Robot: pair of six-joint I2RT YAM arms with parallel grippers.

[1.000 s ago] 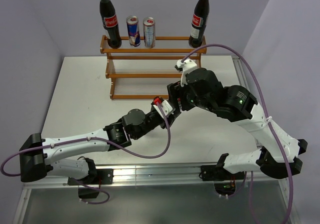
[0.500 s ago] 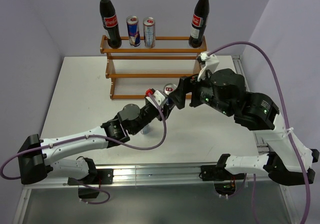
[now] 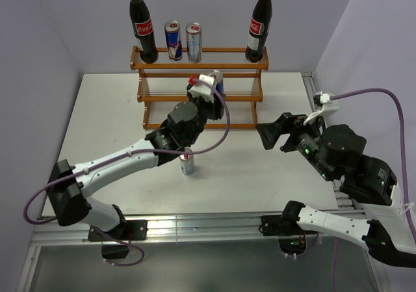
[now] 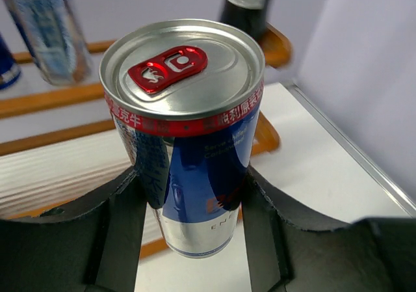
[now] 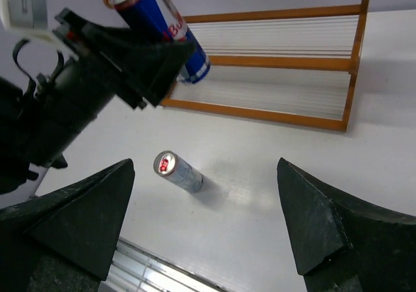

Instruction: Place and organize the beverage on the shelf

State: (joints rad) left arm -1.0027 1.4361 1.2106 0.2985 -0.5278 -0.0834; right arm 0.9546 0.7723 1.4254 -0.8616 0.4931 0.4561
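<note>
Table (image 3: pixel 104 123) in white carries the shelf (image 3: pixel 162 99) at its 12 o'clock edge, with the three tiers stepping up toward the back wall. Left arm (image 3: pixel 117 165) reaches from 7 o'clock across the table to the front of the shelf. Right arm (image 3: pixel 344 162) sits bent at 4 o'clock, well apart from the shelf.

On the top tier, one cola bottle (image 3: pixel 143 28) stands at the 9 o'clock end and the other bottle (image 3: pixel 259 25) at the 3 o'clock end. Two cans (image 3: pixel 173 40) (image 3: pixel 194 41) stand side by side between them, nearer the left bottle.

Left gripper (image 4: pixel 192 191) is clamped on the sides of a third can (image 4: pixel 195 142), which it holds with the red tab up, over the middle tier and right of centre. Whether the base of this can touches the rods cannot be told.

Right gripper (image 3: pixel 270 134) has its jaws spread wide and holds nothing.

A fourth can (image 5: pixel 177 172) stands upright on the bare table at 6 o'clock from the held one, beside the left arm.
</note>
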